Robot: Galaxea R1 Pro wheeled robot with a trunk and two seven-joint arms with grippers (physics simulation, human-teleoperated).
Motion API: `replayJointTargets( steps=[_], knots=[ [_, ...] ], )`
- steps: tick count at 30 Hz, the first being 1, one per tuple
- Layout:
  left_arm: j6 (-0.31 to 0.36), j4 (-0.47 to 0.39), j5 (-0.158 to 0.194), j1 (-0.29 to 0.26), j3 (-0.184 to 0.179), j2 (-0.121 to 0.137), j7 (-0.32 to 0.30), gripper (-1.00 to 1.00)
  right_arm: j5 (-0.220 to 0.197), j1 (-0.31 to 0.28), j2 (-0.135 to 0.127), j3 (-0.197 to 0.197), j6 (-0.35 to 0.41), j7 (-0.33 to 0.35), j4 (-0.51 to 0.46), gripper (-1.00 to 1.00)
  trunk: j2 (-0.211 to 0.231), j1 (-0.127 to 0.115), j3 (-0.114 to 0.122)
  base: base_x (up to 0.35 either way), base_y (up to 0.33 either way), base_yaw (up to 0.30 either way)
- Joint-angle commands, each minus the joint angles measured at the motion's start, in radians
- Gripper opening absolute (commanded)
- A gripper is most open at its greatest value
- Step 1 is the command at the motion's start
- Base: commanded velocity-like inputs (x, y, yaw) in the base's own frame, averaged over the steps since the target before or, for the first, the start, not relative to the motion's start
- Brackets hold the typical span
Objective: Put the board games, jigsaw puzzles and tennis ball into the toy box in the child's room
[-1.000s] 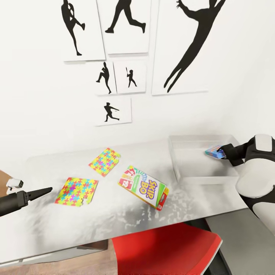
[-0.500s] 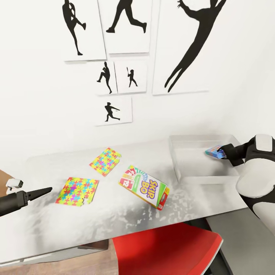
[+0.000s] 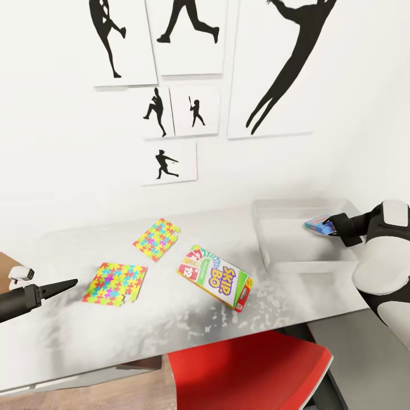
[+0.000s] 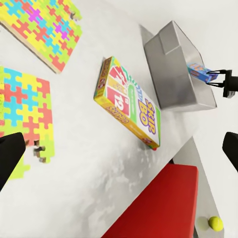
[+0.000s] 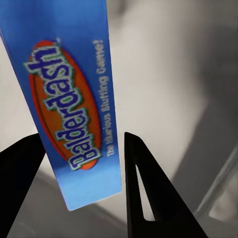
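Observation:
My right gripper point(image 3: 335, 226) is shut on a blue "Balderdash" board game point(image 3: 319, 224), holding it just inside the light grey toy box point(image 3: 296, 259) at the table's right end. In the right wrist view the blue box point(image 5: 74, 109) sits between the dark fingers point(image 5: 148, 193). A green-white "Skip-Bo" board game point(image 3: 215, 277) lies mid-table, also seen from the left wrist point(image 4: 128, 101). Two jigsaw puzzles point(image 3: 156, 239) point(image 3: 115, 283) lie left of it. My left gripper point(image 3: 67, 284) hovers open beside the nearer puzzle. The tennis ball point(image 4: 214, 222) rests on a grey surface past the red chair.
A red chair point(image 3: 250, 370) is tucked under the white table point(image 3: 171, 322) at its front edge. Black silhouette pictures point(image 3: 279, 68) hang on the white wall behind. A lower dark grey surface point(image 3: 359, 353) adjoins the table on the right.
The whole view has tilted slightly. My right gripper still holds the blue game at about the same place in the toy box. The left arm and the other toys have not moved.

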Motion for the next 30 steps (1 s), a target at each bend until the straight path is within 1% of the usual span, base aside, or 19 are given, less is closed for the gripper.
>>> replayJointTargets(
  steps=[1,12,16,30],
  knots=[
    [0.011,0.0,-0.003,-0.001,0.0,0.0,-0.005,1.0,-0.012,-0.001,0.0,-0.002,0.0,-0.01,-0.001,-1.0,-0.002,0.0,-0.003,0.0,0.0,0.0],
    [0.011,0.0,-0.002,-0.001,0.002,0.0,-0.005,1.0,-0.013,-0.001,0.003,-0.003,-0.009,-0.01,-0.001,-1.0,-0.002,0.0,-0.01,0.0,0.0,0.0],
    [0.011,0.0,-0.003,-0.001,0.001,0.0,-0.005,1.0,-0.013,-0.002,0.001,-0.003,-0.025,-0.011,-0.001,-1.0,-0.002,0.0,-0.01,0.0,0.0,0.0],
    [0.011,0.0,-0.003,-0.001,0.0,0.0,-0.005,1.0,-0.012,-0.013,-0.006,-0.002,-0.032,-0.012,-0.007,-1.0,-0.002,0.0,-0.01,0.0,0.0,0.0]
  ],
)
